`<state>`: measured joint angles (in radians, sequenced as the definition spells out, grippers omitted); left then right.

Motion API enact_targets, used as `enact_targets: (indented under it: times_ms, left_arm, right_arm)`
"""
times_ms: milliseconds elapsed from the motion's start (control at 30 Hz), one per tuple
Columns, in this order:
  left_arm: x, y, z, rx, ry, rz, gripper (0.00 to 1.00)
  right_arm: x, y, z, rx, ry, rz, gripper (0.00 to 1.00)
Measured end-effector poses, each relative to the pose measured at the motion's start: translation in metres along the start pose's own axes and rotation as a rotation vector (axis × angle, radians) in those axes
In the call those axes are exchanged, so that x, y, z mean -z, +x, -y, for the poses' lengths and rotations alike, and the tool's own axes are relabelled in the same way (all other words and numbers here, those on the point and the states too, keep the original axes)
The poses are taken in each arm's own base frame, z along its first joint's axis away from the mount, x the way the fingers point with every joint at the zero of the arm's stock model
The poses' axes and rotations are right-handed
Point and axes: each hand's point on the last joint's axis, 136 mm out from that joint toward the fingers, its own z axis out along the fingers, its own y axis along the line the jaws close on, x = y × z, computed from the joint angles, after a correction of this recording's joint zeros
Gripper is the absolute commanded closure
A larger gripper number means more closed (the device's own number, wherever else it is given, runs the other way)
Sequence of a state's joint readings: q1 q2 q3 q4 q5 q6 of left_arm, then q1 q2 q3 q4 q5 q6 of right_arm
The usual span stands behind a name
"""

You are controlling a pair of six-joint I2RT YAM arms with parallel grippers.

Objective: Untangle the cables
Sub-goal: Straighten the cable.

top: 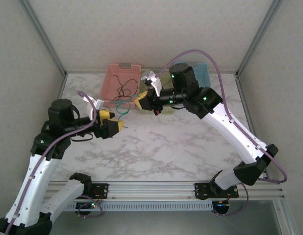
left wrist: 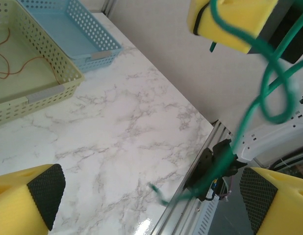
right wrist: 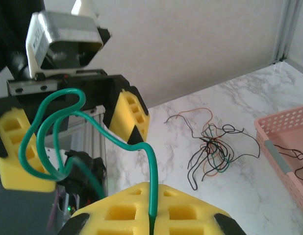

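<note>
Right fingers (right wrist: 123,211) tight on green cable (right wrist: 152,172)

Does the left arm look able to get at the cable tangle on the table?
Probably yes: left gripper is open, the tangle lies on bare marble nearby; only the green cable hangs between its fingers.

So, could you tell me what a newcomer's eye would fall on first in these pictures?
The green cable stands out first: the right gripper is shut on it in mid-air, and its loops run between the fingers of the open left gripper. Next comes the tangle of thin cables, black, red-orange and teal, lying on the marble table near the pink basket.
</note>
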<state>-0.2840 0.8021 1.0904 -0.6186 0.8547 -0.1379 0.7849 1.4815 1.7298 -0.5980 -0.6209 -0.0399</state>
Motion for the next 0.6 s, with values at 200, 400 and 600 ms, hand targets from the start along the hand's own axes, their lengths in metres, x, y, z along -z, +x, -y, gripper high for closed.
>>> enact_targets:
  times_ms: [200, 400, 600]
  left_arm:
    - [-0.003, -0.005, -0.001, -0.019, 0.011, 0.03, 0.09]
    - [-0.01, -0.007, 0.002, -0.022, 0.038, 0.025, 0.53]
    - [-0.012, 0.003, -0.005, -0.001, 0.012, 0.019, 1.0]
  right_arm:
    - [0.001, -0.007, 0.002, -0.08, 0.008, 0.025, 1.0]
    - [0.0, -0.011, 0.002, -0.126, 0.007, 0.042, 1.0]
    - [0.003, -0.022, 0.012, -0.129, 0.06, 0.062, 1.0]
